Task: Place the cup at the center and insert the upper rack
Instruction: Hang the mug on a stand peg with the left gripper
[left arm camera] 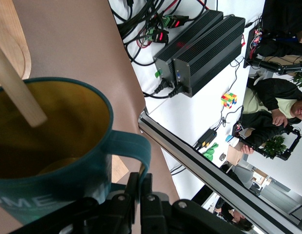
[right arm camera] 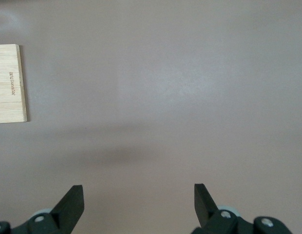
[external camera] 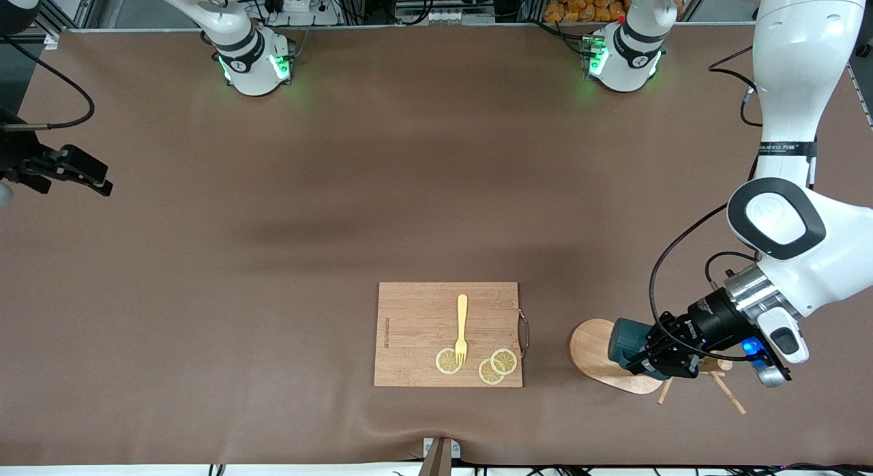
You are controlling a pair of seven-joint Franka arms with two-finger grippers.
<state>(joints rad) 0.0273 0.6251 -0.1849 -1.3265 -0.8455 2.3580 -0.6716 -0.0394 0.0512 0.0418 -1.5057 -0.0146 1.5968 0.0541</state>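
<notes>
The dark teal cup (external camera: 625, 345) is at the wooden upper rack (external camera: 599, 357), which sits toward the left arm's end of the table, near the front edge. My left gripper (external camera: 656, 359) is shut on the cup's loop handle (left arm camera: 134, 146). In the left wrist view a thin peg (left arm camera: 17, 85) reaches into the cup's (left arm camera: 53, 161) yellowish inside. The rack's oval base (left arm camera: 12, 44) shows beside the cup. More pegs (external camera: 724, 387) stick out under the left hand; the post is hidden. My right gripper (external camera: 102, 184) is open and empty (right arm camera: 139, 197), waiting over the right arm's end of the table.
A rectangular cutting board (external camera: 416, 326) lies near the front middle, with a yellow fork (external camera: 462, 326) and three lemon slices (external camera: 496, 364) on it. Its corner shows in the right wrist view (right arm camera: 7, 83). The table's front edge (external camera: 614, 455) runs close to the rack.
</notes>
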